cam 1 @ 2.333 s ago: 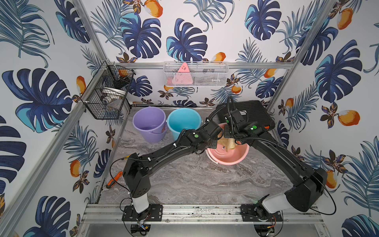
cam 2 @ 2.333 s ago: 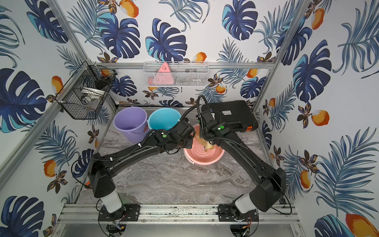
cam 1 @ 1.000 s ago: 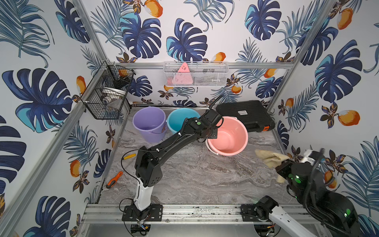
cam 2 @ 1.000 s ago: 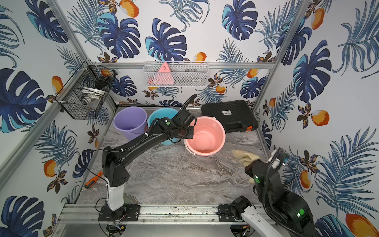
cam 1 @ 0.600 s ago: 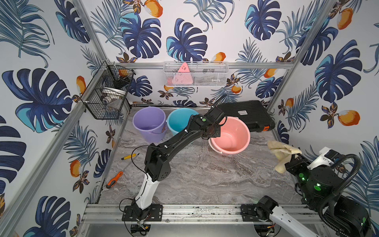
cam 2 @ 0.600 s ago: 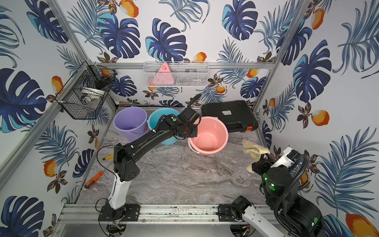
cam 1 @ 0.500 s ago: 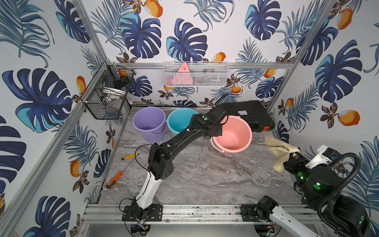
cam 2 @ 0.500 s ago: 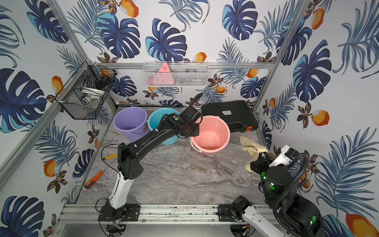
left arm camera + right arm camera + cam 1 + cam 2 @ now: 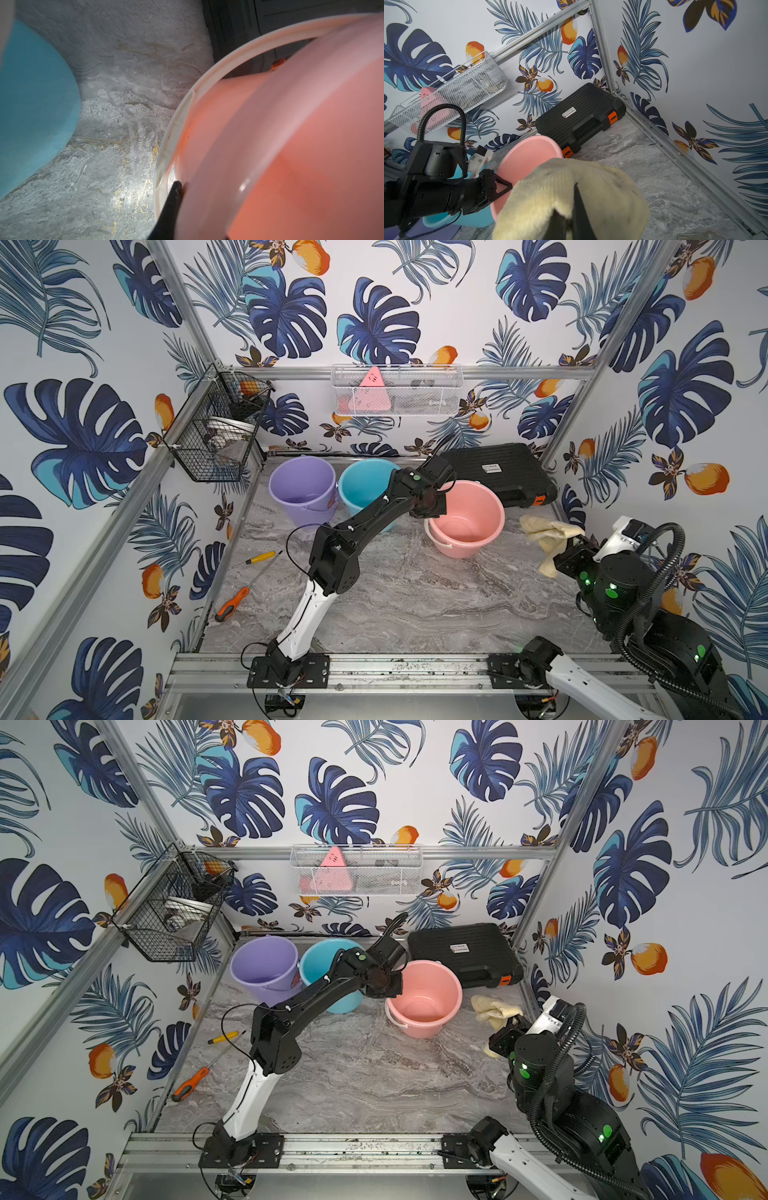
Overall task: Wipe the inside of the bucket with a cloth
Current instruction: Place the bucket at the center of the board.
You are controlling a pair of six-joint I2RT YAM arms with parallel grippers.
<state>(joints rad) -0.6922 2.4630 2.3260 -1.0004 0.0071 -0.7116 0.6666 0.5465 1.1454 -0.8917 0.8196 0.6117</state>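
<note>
- Pinching the rim of the pink bucket [image 9: 484, 499] near the back edge of the tabletop [image 9: 415, 593], the left gripper [image 9: 434, 512] probably steadied it for wiping.
- The right gripper [image 9: 568, 542] was clamped on the cloth [image 9: 542, 531], raised above the right edge, outside the bucket, ready to enter.

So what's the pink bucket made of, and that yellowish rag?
The pink bucket looks like smooth, slightly shiny plastic: light glows through its thin wall in the left wrist view. The cloth seems soft woven or knitted fabric, matte and fuzzy with fine ribs, hanging in limp folds.
</note>
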